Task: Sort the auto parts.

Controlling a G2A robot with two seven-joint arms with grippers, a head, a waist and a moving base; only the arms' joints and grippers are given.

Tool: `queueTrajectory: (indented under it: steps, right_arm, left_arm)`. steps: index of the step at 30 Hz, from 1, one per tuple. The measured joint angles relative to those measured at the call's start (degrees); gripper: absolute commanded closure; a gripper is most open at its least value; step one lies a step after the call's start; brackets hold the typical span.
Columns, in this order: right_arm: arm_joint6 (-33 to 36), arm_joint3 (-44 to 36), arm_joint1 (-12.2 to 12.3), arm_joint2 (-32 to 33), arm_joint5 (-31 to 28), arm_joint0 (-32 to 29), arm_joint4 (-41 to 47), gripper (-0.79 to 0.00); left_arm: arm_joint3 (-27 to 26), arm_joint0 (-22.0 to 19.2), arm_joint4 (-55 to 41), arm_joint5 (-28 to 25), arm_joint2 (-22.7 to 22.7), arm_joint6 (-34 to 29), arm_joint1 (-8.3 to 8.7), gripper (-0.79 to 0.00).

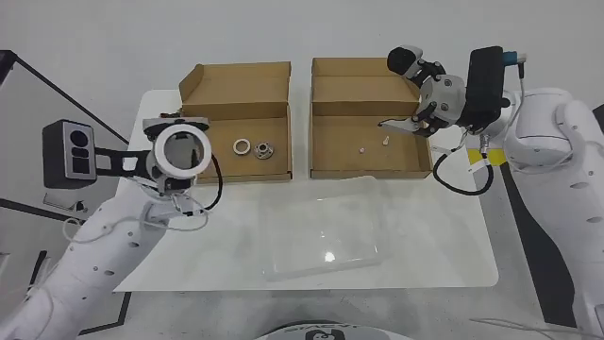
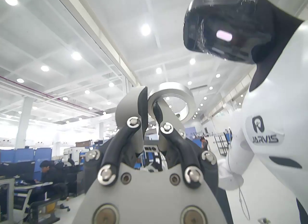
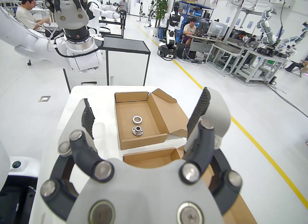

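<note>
My left gripper (image 2: 150, 107) is shut on the rim of a large metal ring (image 2: 172, 103), held up in the air and turned toward the ceiling. From above, that ring (image 1: 181, 151) sits left of the left cardboard box (image 1: 236, 94). This box holds a small metal ring (image 1: 243, 147) and a flanged hub (image 1: 262, 151). My right gripper (image 1: 401, 126) hangs open over the right side of the right cardboard box (image 1: 363, 94), which holds two small pale parts (image 1: 385, 138). Nothing is between its fingers (image 3: 202, 111).
A clear plastic tray (image 1: 321, 227) lies on the white table (image 1: 444, 236) in front of the two boxes. Both boxes have their flaps folded back at the far side. The table's left edge is close to my left arm.
</note>
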Motion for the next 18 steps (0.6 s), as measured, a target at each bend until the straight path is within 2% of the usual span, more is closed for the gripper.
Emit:
queueTrajectory:
  steps: [7,18]
  right_arm:
    - [0.0,0.0,0.0,0.0,0.0,0.0,0.0,-0.785]
    - [0.0,0.0,0.0,0.0,0.0,0.0,0.0,-0.785]
  left_arm:
    - [-0.4,1.0,0.4,-2.0,-1.2,-2.0,-0.01,0.000]
    - [-4.4,1.4,-7.0,-1.3,-2.8,-1.3,-2.01,0.000]
